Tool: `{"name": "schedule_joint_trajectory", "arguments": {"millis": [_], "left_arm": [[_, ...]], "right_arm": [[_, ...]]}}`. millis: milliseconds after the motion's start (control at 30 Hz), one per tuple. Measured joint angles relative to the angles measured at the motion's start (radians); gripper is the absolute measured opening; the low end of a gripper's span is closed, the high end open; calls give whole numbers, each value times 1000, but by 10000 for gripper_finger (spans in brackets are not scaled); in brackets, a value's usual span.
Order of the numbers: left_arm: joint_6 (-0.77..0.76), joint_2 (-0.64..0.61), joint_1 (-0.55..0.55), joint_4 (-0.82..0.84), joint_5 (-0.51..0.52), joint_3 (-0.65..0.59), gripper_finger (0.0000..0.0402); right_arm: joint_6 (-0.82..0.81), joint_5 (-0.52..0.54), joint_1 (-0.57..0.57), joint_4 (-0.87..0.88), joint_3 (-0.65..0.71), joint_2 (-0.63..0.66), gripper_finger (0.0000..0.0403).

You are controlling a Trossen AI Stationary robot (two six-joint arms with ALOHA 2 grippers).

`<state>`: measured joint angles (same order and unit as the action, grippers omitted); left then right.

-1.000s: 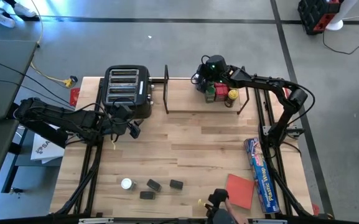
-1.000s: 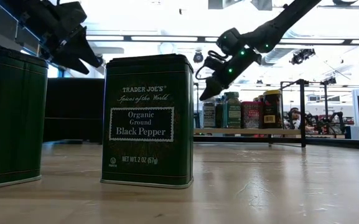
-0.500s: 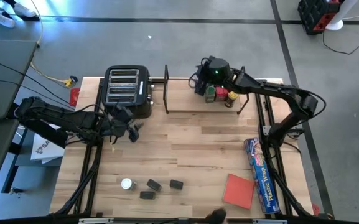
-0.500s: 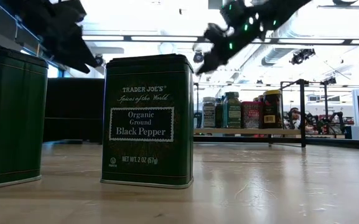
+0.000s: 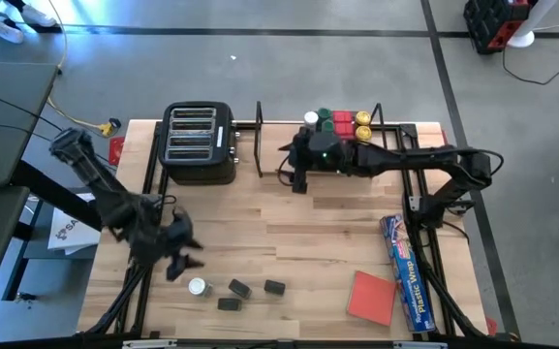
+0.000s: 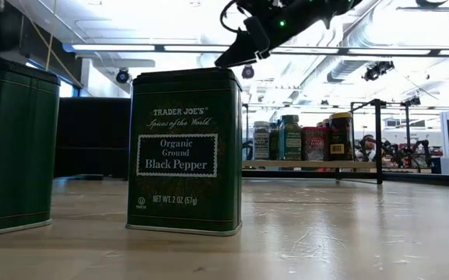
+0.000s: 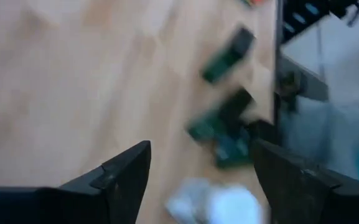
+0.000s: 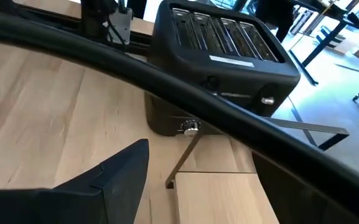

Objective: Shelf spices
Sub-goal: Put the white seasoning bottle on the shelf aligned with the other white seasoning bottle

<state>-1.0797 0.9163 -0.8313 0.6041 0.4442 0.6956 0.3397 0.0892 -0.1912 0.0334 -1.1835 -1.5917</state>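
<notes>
The left gripper (image 5: 180,254) hangs wide open and empty just above the white-topped jar (image 5: 197,286) and three black tins (image 5: 239,288). Farther off, the right gripper (image 5: 296,171), open and empty, hovers beside the shelf (image 5: 260,145), jars (image 5: 342,120) behind it.

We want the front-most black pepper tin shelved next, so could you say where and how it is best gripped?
Grip the black pepper tin across its two broad faces, coming from above: it stands upright, tall and flat-faced. The left tool hovers open nearby.
</notes>
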Motion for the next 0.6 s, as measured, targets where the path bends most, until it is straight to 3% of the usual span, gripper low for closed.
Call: {"name": "schedule_joint_trajectory", "arguments": {"millis": [167,367,500,600], "left_arm": [[-296,145,-144,69,-80,59,252],[-484,359,-204,92,-281,131,238],[-524,479,-212,4,-295,134,232],[-538,535,-204,11,-248,134,225]], "right_arm": [[-2,12,16,-1,0,0,281],[-11,13,15,-7,0,0,281],[-27,12,15,-7,0,0,281],[-29,12,16,-7,0,0,281]]}}
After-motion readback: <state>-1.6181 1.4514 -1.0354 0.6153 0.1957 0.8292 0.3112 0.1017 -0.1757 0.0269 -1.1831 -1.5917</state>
